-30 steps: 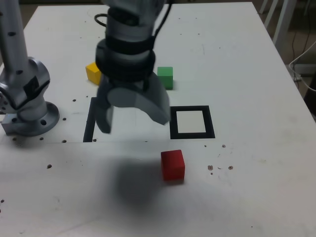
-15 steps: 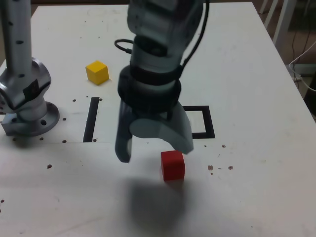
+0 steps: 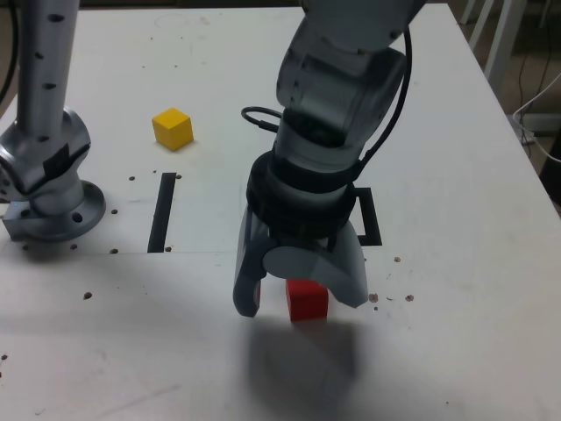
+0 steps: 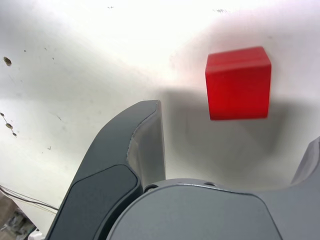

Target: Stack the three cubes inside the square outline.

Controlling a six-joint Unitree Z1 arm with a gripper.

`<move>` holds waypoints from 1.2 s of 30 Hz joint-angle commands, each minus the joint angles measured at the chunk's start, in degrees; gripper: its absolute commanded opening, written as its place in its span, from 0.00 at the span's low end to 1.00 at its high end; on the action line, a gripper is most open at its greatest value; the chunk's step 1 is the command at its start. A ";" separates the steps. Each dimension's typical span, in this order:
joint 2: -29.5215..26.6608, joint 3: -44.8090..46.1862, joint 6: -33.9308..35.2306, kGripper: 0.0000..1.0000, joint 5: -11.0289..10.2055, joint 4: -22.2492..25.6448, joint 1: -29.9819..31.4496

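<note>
The red cube (image 3: pixel 307 303) rests on the white table near the front, and my gripper (image 3: pixel 300 292) hangs just over it, open. One finger stands on each side of the cube without touching it. In the wrist view the red cube (image 4: pixel 238 83) lies a little past the gap of the gripper (image 4: pixel 235 125), with one dark finger (image 4: pixel 135 145) beside it. The yellow cube (image 3: pixel 173 128) sits far back at the exterior view's left. My arm covers most of the square outline (image 3: pixel 370 219); only its right edge shows. The green cube is hidden.
A narrow black strip (image 3: pixel 163 210) lies on the table left of the arm in the exterior view. The arm's grey base (image 3: pixel 48 180) stands at the left edge. Small dark specks dot the table (image 3: pixel 456 307). White furniture legs (image 3: pixel 491 35) stand beyond the table's far right corner.
The arm has swung from the back of the table forward and to the exterior view's right, coming down over the red cube. Its jaws stayed open. It now hides the green cube and most of the outline.
</note>
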State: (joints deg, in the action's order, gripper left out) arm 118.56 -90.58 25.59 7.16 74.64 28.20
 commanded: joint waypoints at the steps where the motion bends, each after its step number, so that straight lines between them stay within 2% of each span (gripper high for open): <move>1: 0.61 0.30 -1.10 0.98 0.47 -0.69 -0.80; 15: 2.58 3.02 -8.02 0.96 4.14 -3.60 -4.68; 23: 3.78 3.41 -10.13 0.85 5.90 -4.40 -5.59; 30: 4.59 3.00 -11.12 0.67 6.32 -5.19 -5.97; 36: 4.90 3.04 -12.50 0.39 5.76 -7.34 -5.98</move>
State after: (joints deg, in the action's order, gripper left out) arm 123.18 -87.47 13.36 13.10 67.47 22.29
